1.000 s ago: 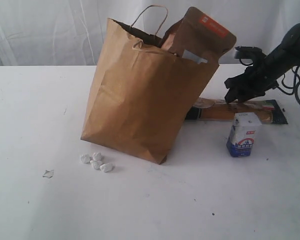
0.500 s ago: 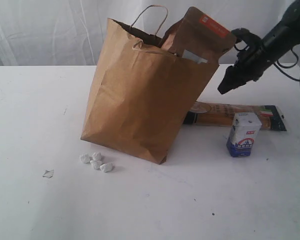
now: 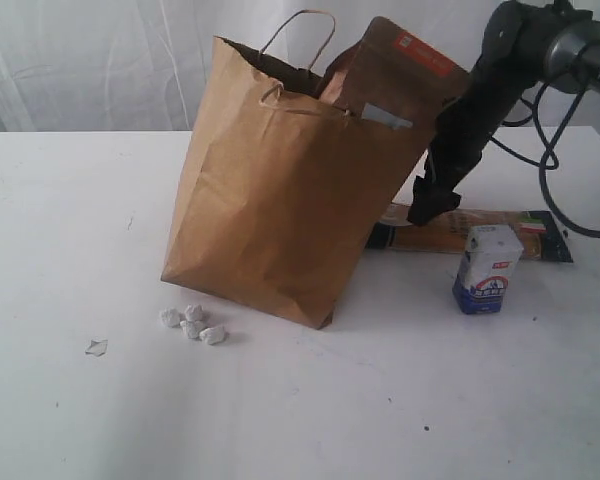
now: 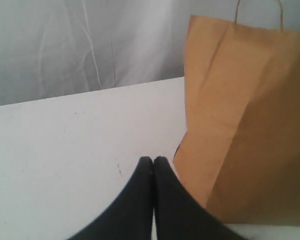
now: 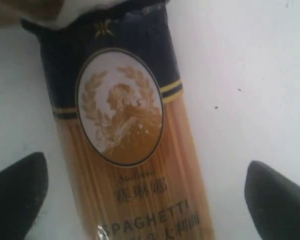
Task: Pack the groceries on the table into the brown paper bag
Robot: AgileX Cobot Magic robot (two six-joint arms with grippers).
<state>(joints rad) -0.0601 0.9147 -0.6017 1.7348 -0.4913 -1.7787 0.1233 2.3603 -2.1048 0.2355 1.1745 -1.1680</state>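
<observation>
Kraft-brown bag [image 3: 280,210]: stands aslant at the middle of the white tabletop [image 3: 70,240]. It is creased, its rim is crumpled, and one pale cord handle [image 3: 302,28] rises above the mouth. The left wrist view shows its side wall close by.

Pouch [image 3: 405,65]: brown with an orange label. It is tilted and pokes out of the bag's mouth on the right-hand side of the exterior view.

Spaghetti packet [image 3: 480,228]: lies flat on the tabletop behind and to the right of the bag, with its dark end near the bag's edge. The right wrist view shows a navy end, a white-and-gold oval medallion with a laurelled profile, pale strands and the printed word SPAGHETTI.

Carton [image 3: 488,268]: blue and white, upright, just in front of the packet and apart from the bag.

Right gripper [image 3: 425,208]: hangs over the packet's end nearest the bag. Its fingers [image 5: 17,192] are spread wide, one to either side of the packet. They do not touch it.

Left gripper [image 4: 153,161]: its fingers are pressed together with nothing between them. It sits over bare tabletop beside the bag.

Pebbles [image 3: 192,323]: a small white cluster just in front of the bag's lower left corner.

Scrap [image 3: 97,347]: a pale fragment near the pebbles, further left.

Curtain [image 3: 100,60]: white, behind the tabletop.
</observation>
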